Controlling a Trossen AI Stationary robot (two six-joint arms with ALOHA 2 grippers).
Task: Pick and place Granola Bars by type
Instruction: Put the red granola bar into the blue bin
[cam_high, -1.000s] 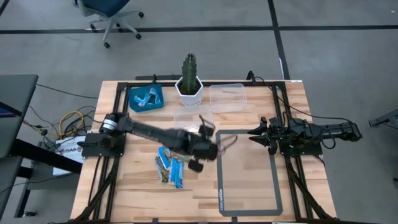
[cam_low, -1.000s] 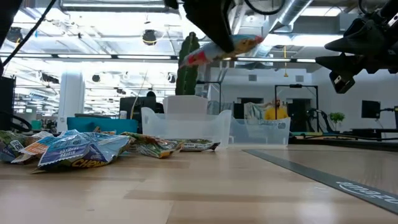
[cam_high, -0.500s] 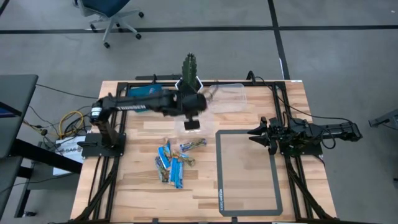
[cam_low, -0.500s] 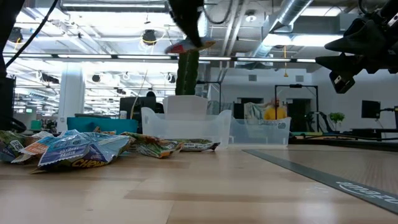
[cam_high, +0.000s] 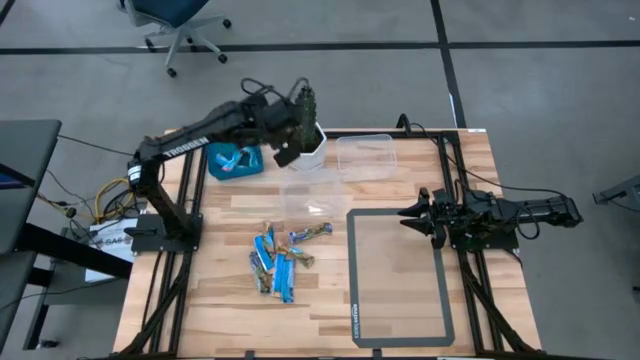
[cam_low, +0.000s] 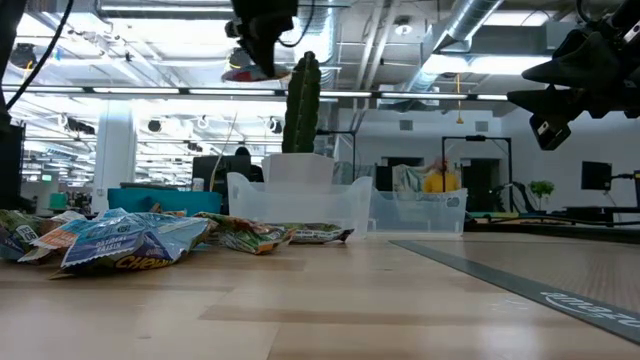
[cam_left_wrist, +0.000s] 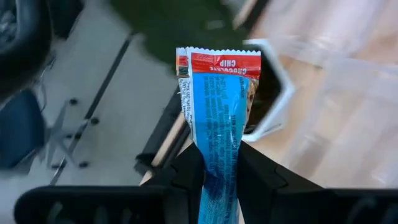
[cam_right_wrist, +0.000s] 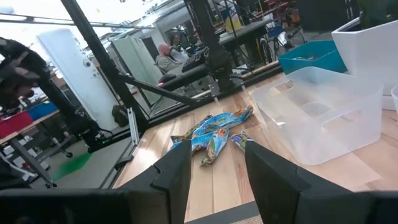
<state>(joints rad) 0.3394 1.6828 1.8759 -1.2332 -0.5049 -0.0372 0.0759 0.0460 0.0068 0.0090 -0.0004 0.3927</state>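
While the left gripper (cam_left_wrist: 214, 180) has its jaws closed tightly on a light blue bar (cam_left_wrist: 217, 118), we see the bar standing straight out from between the fingers, its long axis in line with them and its red end farthest from the gripper. In the high view this gripper (cam_high: 283, 150) hangs in the air just beside the cactus pot (cam_high: 304, 140), between the pot and the blue tray (cam_high: 250, 163). The tray lies just on the far side of the gripper from the pot and already holds some light blue wrappers, so we judge that the bar belongs there and that the coming move is a short travel away from the pot and then down. The rest of the granola bars (cam_high: 280, 258) lie in a loose heap on the table, well apart from the pot, toward the front edge. Two clear containers (cam_high: 363, 155) stand just beside the pot on its other side. The right gripper (cam_high: 412, 214) waits well apart from the pot, with its jaws open and nothing between them.

We can see that the bar is much higher than the tray. In the low view the gripper (cam_low: 262, 45) is partly cut off by the top edge, and the tray's contents are hidden there.
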